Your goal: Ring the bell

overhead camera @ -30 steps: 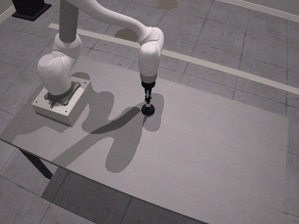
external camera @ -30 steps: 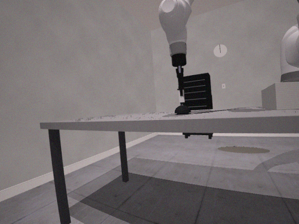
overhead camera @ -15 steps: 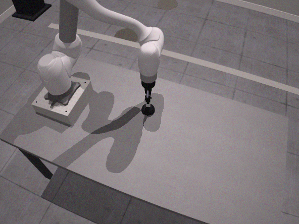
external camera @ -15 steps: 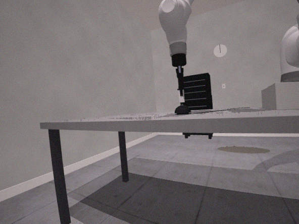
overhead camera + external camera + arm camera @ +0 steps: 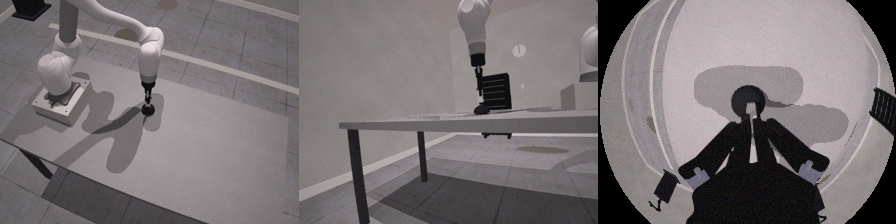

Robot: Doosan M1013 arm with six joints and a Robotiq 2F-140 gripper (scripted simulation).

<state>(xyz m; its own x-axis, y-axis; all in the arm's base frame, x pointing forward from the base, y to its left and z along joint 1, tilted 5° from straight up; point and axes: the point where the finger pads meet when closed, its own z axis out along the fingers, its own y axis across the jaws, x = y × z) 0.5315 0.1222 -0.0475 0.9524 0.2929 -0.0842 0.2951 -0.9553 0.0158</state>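
A small black dome-shaped bell (image 5: 148, 109) sits on the grey table, a little right of the robot's base. It also shows in the exterior view (image 5: 481, 109) and in the wrist view (image 5: 750, 102). My gripper (image 5: 148, 103) points straight down with its fingers shut together, and the fingertips rest on the top of the bell. In the exterior view the gripper (image 5: 480, 101) stands upright on the dome. In the wrist view the shut fingertips (image 5: 751, 111) cover the bell's middle, so the button is hidden.
The arm's base block (image 5: 61, 101) stands at the table's left end. A black rack (image 5: 496, 92) stands on the floor behind the table. The table's front edge (image 5: 460, 124) is close to the exterior view.
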